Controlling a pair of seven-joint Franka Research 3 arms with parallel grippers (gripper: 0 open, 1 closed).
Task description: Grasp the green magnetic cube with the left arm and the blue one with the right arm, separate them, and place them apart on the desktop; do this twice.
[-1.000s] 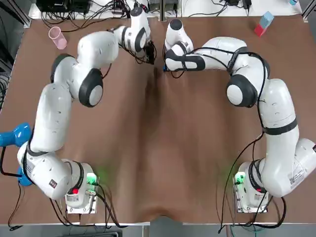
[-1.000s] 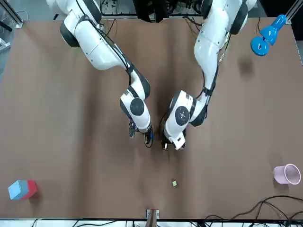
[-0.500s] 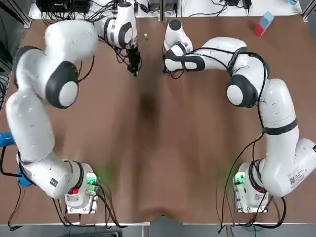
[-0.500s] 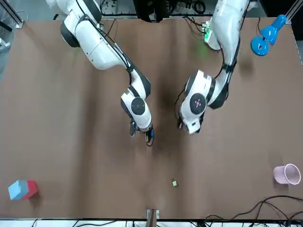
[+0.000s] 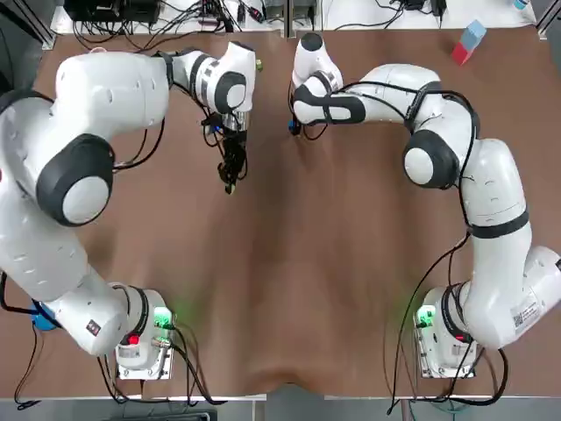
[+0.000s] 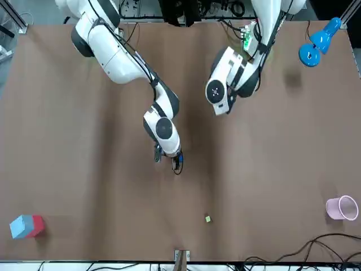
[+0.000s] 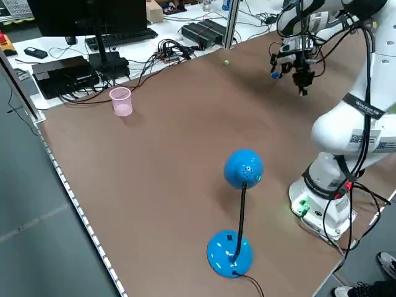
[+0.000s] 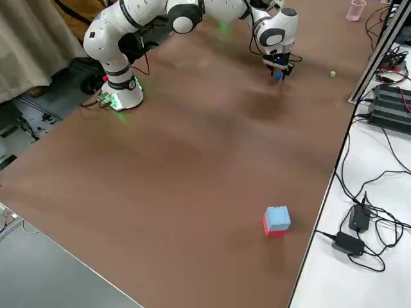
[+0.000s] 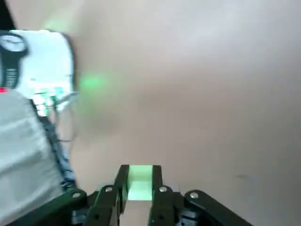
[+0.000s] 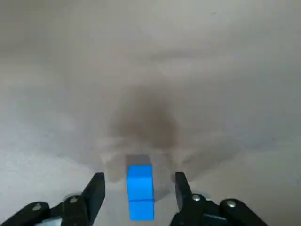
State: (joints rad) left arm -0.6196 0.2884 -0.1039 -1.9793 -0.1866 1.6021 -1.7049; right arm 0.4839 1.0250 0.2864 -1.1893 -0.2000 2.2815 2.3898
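In the left wrist view a green cube (image 9: 140,187) sits clamped between the fingers of my left gripper (image 9: 140,172). That gripper (image 5: 230,181) hangs over the table's left middle, well apart from the right one. My right gripper (image 5: 295,128) is low over the far centre of the table. Its fingers (image 10: 97,184) stand apart on either side of the blue cube (image 10: 140,193) without touching it. The blue cube (image 6: 180,161) shows at that gripper's tip in the front view. A second small green cube (image 6: 207,219) lies alone near the far edge.
A pink cup (image 6: 342,208) stands at the far left corner. A blue-and-red block (image 5: 467,42) is at the far right corner. A blue desk lamp (image 7: 238,210) stands at the left edge near my left base. Cables and boxes (image 7: 80,71) lie beyond the far edge.
My left gripper has pulled away from the right gripper with the green cube, first leftward, then back toward my base. The right gripper has stayed in place by the blue cube.
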